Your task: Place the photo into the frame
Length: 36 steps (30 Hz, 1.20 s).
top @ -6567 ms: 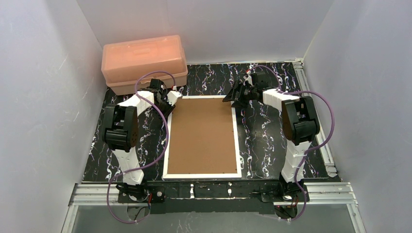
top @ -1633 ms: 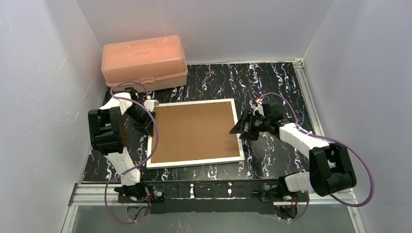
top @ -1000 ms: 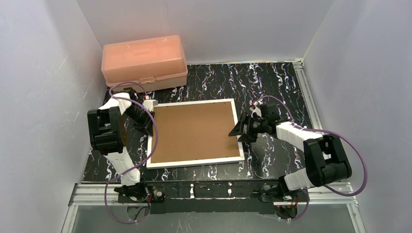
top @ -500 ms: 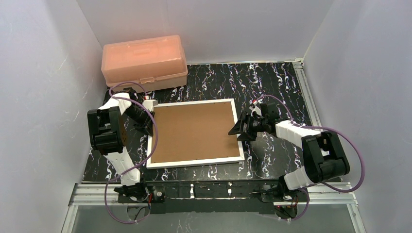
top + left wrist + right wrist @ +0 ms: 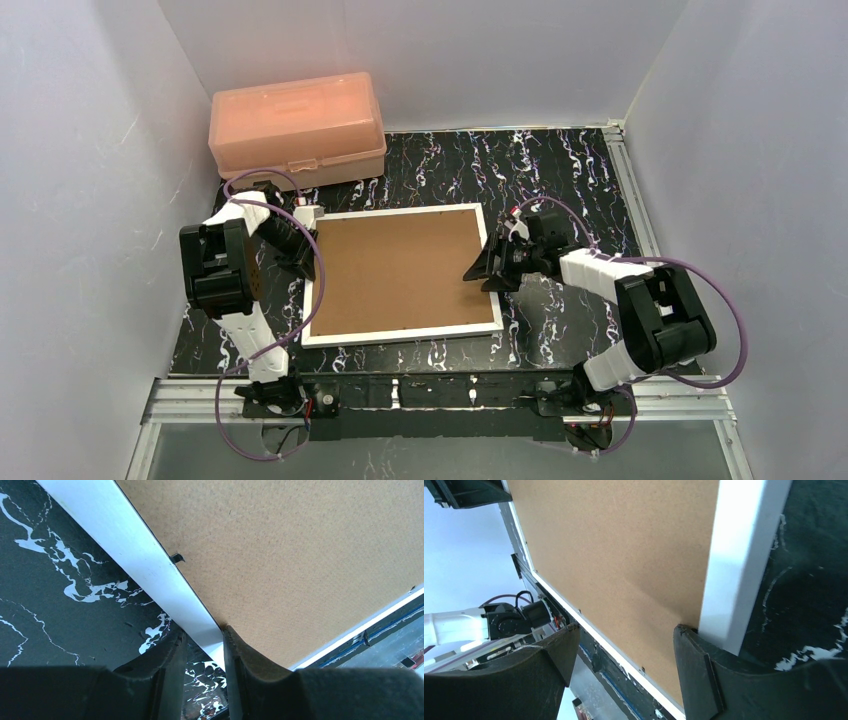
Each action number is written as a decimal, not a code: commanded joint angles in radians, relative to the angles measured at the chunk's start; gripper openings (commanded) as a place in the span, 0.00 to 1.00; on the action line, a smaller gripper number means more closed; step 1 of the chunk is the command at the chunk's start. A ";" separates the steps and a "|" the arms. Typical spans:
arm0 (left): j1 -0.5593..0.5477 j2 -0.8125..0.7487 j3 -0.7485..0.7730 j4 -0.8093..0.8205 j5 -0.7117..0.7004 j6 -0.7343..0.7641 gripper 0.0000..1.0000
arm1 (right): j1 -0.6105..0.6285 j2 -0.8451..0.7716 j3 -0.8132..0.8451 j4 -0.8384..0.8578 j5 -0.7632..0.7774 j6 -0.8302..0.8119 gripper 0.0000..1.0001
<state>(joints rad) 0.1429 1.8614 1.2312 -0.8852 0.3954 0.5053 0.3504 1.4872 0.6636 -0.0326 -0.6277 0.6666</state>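
Frame [image 5: 400, 333] lies face down on the desk [image 5: 560, 180], with the brown backing board [image 5: 400, 270] seated in it; the photo is out of sight. Left claw [image 5: 202, 637] clamps the frame's left side. The right claw [image 5: 624, 630], jaws apart, rests at its right side. Best to pry the board's edge gently while the frame is pinned flat.

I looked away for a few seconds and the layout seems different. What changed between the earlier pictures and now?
The frame, brown backing board up, was turned about a quarter turn from lengthwise to crosswise. The left gripper went from its far corner to pinching the left rim; the right gripper, open, came down to the right rim. The salmon-pink box stayed put.
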 commanded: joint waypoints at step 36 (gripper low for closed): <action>0.084 0.039 0.143 -0.118 0.153 0.087 0.10 | -0.068 0.389 0.521 -0.036 0.079 -0.099 0.77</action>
<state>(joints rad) 0.2119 1.9102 1.3399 -0.9249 0.4484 0.5499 0.2882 1.8656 1.1542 -0.1089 -0.5579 0.5797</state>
